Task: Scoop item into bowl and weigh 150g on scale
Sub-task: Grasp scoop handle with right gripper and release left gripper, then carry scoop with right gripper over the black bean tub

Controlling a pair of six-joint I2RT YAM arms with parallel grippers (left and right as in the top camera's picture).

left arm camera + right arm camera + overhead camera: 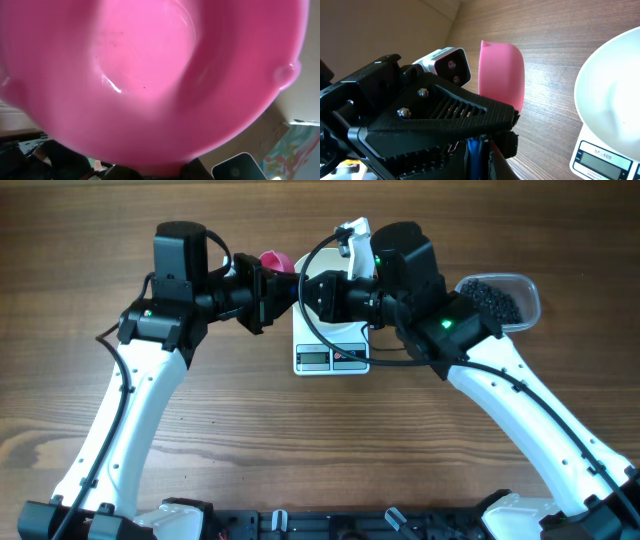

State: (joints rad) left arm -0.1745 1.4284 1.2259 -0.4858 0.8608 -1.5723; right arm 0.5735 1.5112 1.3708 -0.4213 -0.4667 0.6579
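Wooden tabletop [90,380]. My left gripper [262,285] clamps the pink scoop [275,260] at 11 o'clock of the scale [330,358]; whether the right gripper [312,290] is closed I can't tell. The bowl [615,100] on the scale looks empty, so I judge first scoop: swing to the beads [490,300] at 2 o'clock.

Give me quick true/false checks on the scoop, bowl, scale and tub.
1. The pink scoop holds no heap of beads. True.
2. The right arm holds the scoop. False: the left fingers hold it.
3. The white bowl sits on the scale. True.
4. The clear tub of black beads stands on the scale. False: it stands on the table, off to the scale's right.
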